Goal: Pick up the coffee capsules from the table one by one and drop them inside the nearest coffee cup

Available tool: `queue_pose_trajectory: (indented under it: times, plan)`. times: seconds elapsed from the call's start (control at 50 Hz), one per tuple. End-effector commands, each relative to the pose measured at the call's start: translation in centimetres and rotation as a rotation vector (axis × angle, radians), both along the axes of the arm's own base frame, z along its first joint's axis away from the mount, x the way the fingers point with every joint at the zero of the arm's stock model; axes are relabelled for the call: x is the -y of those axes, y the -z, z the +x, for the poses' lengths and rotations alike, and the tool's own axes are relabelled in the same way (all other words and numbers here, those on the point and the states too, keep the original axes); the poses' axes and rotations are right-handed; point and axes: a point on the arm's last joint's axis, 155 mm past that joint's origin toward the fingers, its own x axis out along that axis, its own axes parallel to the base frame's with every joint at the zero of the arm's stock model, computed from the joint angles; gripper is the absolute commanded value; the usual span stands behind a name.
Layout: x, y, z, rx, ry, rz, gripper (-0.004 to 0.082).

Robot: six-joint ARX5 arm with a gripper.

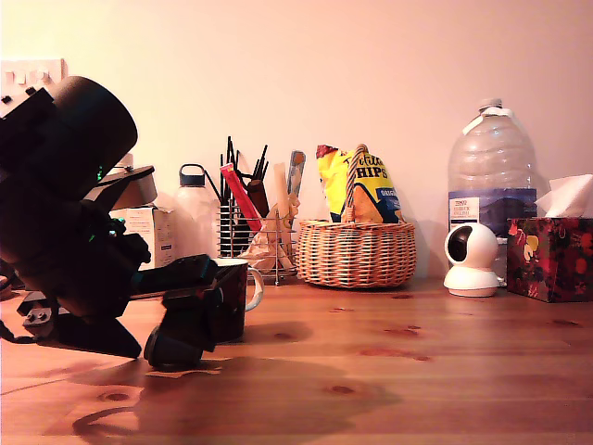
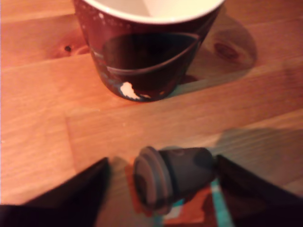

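The gripper (image 2: pixel 163 189) is spread wide, astride the coffee capsule (image 2: pixel 173 179), which lies on its side on the table (image 2: pixel 38 132). The coffee cup (image 2: pixel 147 61) stands at 12 o'clock. Risk: closing end-to-end may squirt the tapered capsule free.

A low exterior camera faces the wall; the wrist camera looks down closely; both see the coffee cup (image 1: pixel 233 301) (image 2: pixel 149 52).
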Motion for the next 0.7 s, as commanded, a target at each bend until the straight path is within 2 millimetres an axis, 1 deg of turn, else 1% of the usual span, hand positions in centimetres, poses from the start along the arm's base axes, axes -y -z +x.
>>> queue_pose_trajectory:
  times: [0.0,0.06,0.36,0.46,0.68]
  plan:
    - [0.3,0.0,-0.4,-0.004,0.009,-0.009,0.0441]
    - [0.3,0.0,-0.4,-0.005,0.012,-0.011,0.0408]
    - [0.3,-0.1,-0.4,-0.001,0.018,-0.008,0.0406]
    - [0.5,-0.5,-0.4,0.007,0.033,-0.011,0.0406]
    - [0.9,-2.0,-0.7,0.035,0.079,-0.008,0.0406]
